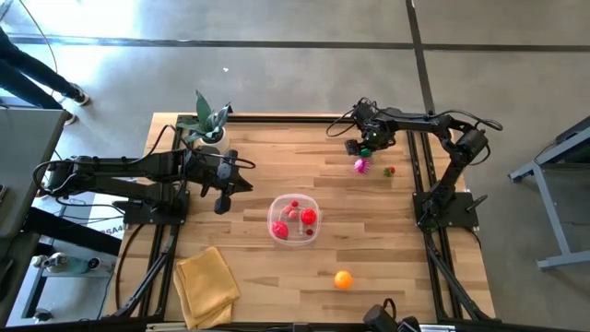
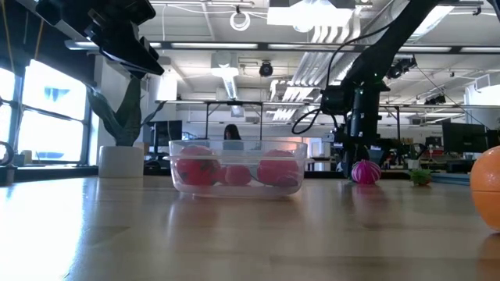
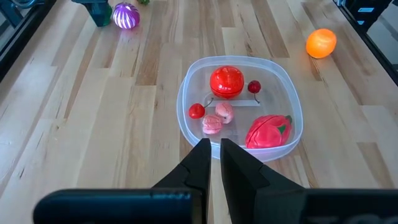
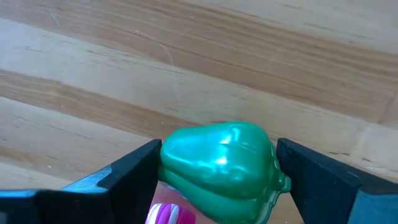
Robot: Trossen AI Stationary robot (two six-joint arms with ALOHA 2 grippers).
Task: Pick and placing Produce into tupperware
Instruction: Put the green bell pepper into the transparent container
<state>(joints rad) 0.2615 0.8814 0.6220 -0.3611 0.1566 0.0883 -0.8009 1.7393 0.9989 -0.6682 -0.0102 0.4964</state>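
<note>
- Right gripper (image 1: 367, 145), high view: at the table's far right, well apart from the tupperware (image 1: 314, 205).
- Right wrist view: fingers bracket the green pepper (image 4: 217, 165), closing; next, lift and carry.
- Left wrist view: left gripper (image 3: 214, 155) shut, waiting beside the tub.

Grey concrete floor (image 1: 304, 65); bright windows (image 2: 43, 117), ceiling lights (image 2: 301, 14) in open office.
</note>
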